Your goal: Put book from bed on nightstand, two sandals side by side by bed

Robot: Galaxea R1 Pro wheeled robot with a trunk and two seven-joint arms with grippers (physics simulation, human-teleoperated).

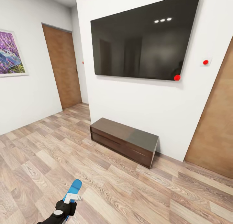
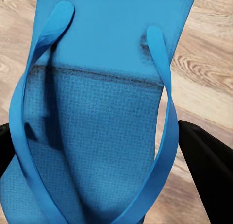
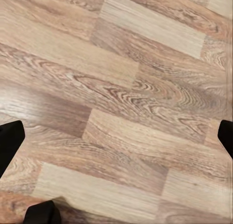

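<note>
My left gripper (image 1: 71, 199) is low at the front of the head view, shut on a bright blue sandal (image 1: 75, 186) that sticks out past it above the wood floor. In the left wrist view the sandal (image 2: 107, 88) lies sole-down between the black fingers (image 2: 208, 180), its blue straps looping along both sides. My right gripper (image 3: 116, 136) hangs open over bare floor planks, fingertips wide apart at the picture's edges. The bed, the book and the nightstand are out of view.
A long low dark bench (image 1: 124, 140) stands against the white wall under a big black TV (image 1: 144, 39). Brown doors (image 1: 63, 67) are at the back left and at the right (image 1: 215, 133). A purple picture (image 1: 9, 54) hangs on the left wall.
</note>
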